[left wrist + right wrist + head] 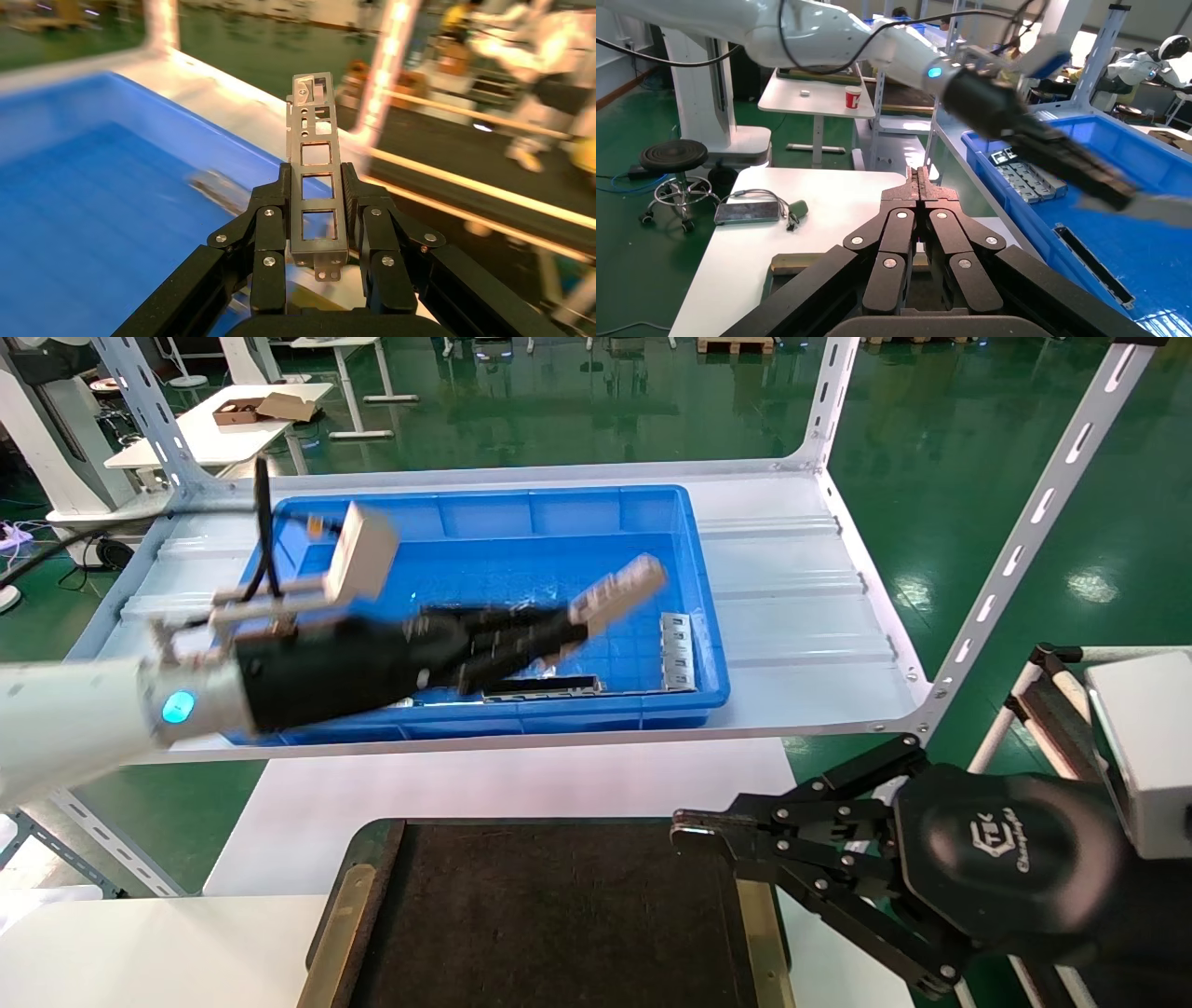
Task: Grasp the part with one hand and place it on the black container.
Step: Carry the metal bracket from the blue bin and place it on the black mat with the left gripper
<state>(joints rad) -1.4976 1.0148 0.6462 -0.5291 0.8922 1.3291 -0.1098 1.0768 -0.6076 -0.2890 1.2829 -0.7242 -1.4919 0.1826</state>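
Silver-grey metal is what I pick out first from the head camera: the part point(619, 589) sticks out of my left gripper point(568, 628) above the blue bin point(596, 509), though arm and part are smeared and I cannot make out the windows there. More metal pieces lie in the bin, a grey plate point(677, 651) near its right wall and a long black-faced bar point(545, 688) partly hidden under the arm. Nearer me lies the black container point(549, 915), its near end cut off by the frame, with my right gripper point(684, 831) parked at its right edge. From the left wrist camera I see the fingers point(269, 246) clenched on the lower end of the part point(316, 189), which stands upright between them, its square windows plain; the background is blurred. From the right wrist camera the right gripper point(921, 184) has its jaws pressed together on nothing, and the left arm's far tip dissolves into blur over the bin point(1151, 161).
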